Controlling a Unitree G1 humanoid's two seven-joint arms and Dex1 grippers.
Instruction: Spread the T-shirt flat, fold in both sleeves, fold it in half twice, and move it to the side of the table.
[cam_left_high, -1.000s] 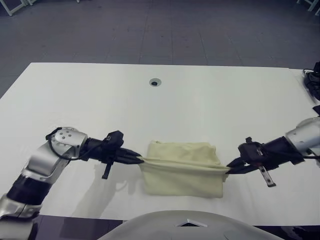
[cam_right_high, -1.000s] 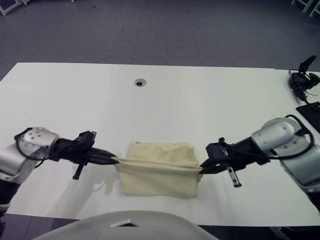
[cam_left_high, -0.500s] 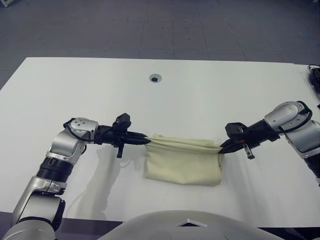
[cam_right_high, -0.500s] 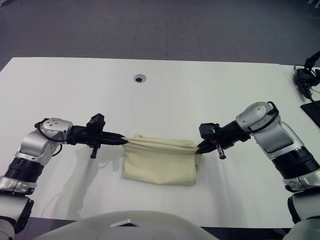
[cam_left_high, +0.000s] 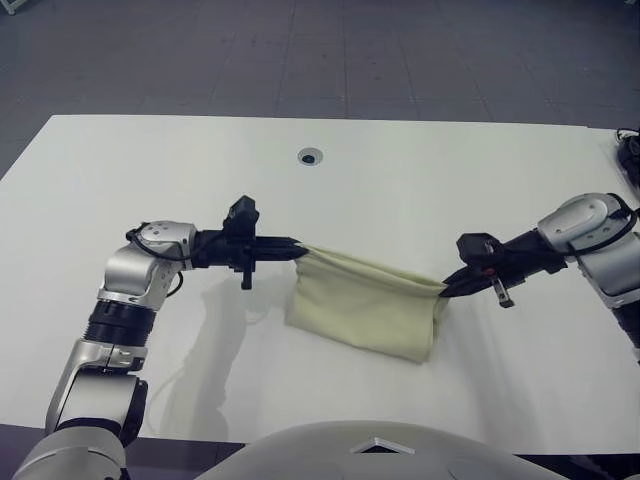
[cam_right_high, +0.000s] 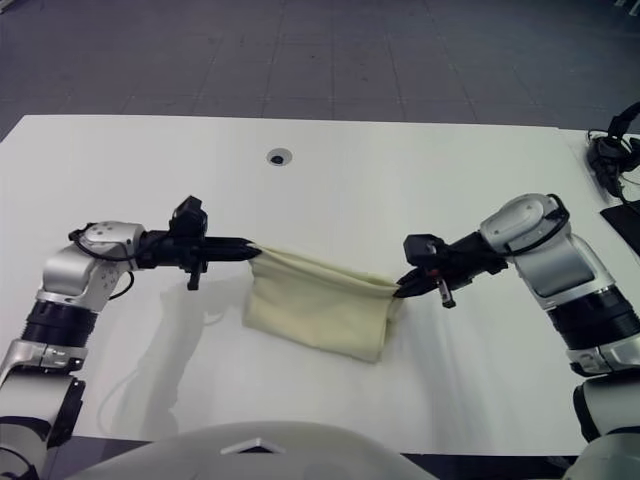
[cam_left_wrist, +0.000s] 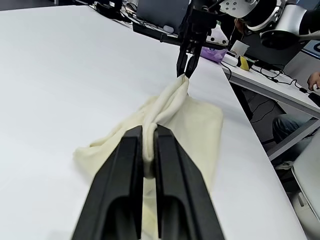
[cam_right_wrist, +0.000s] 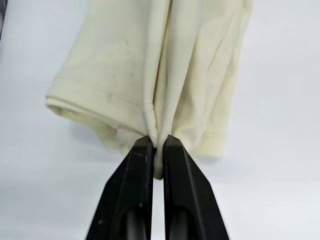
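Two ends of the folded pale-yellow fabric T-shirt (cam_left_high: 365, 312) are pinched: left gripper (cam_left_high: 297, 248) and right gripper (cam_left_high: 447, 290) each clamp one. Cloth stretches between them, lower edge on the white table (cam_left_high: 400, 190).

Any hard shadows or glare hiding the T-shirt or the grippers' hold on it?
Left eye view: even light, soft shadows on the table, none across the T-shirt. Left wrist view: bright tabletop, no glare; the left gripper plainly pinches cloth. Right wrist view: faint shadow under the hem; the right gripper plainly grips the fold.
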